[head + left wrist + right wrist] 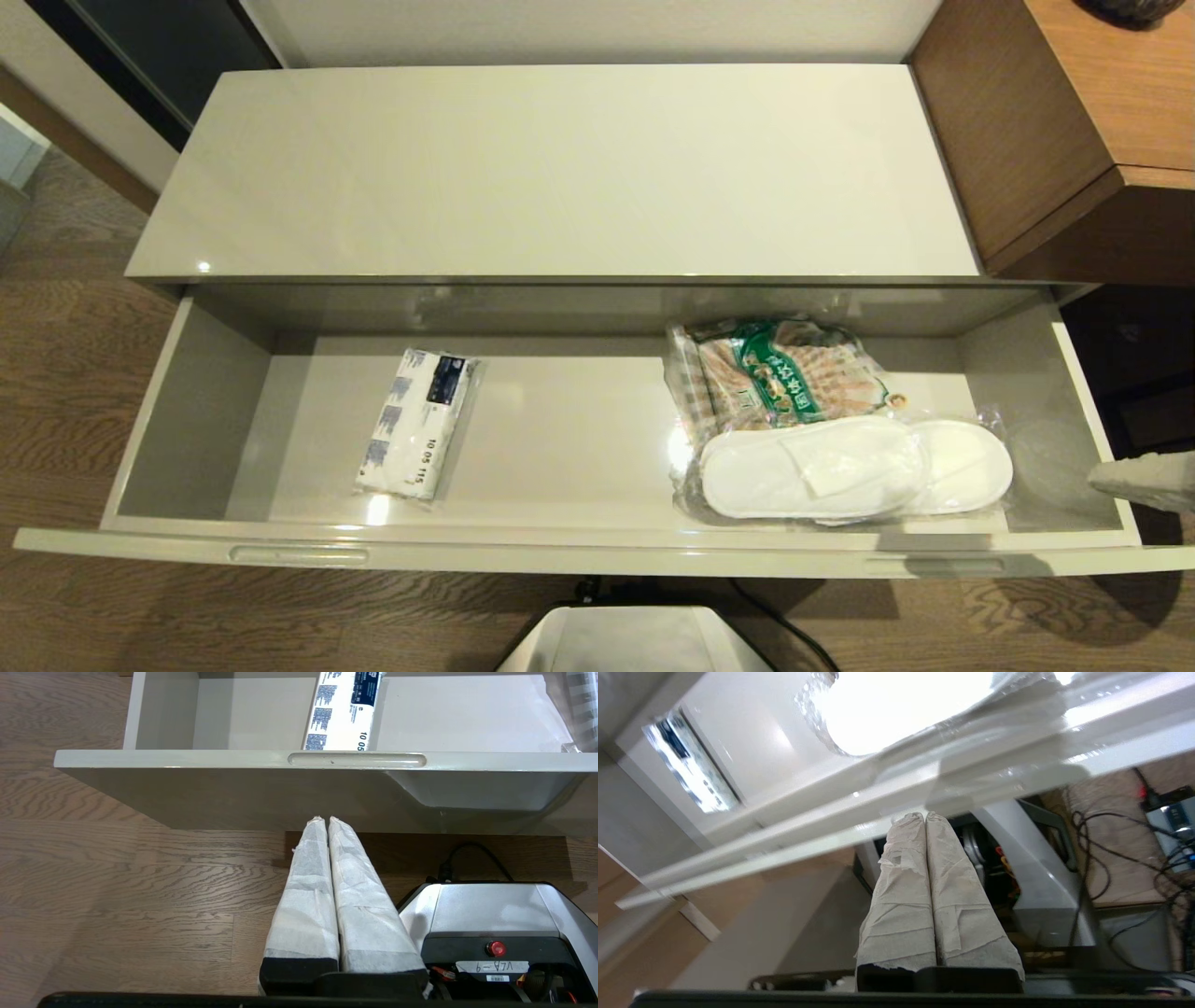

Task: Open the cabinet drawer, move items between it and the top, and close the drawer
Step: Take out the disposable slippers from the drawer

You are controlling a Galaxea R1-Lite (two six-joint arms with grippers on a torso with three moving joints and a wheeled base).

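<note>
The cabinet drawer [597, 553] stands pulled fully open beneath the top [551, 168], which is bare. In its right half lie the bagged white slippers [840, 467], overlapping the brown-patterned packet with a green label [784, 369] behind them. My right gripper [1102, 478] pokes in at the drawer's right end, near the front corner, shut and empty; in its wrist view its tips [924, 816] sit just below the drawer's front rim [831, 812]. My left gripper [325, 820] is shut and empty, low in front of the drawer face [187, 793], below the left recess [357, 759].
A white tissue pack with a dark blue label [415, 420] lies in the drawer's left half. The brown wood-grain desk [1074, 121] abuts the cabinet at the right. My base [635, 639] with a cable sits on the wood floor under the drawer front.
</note>
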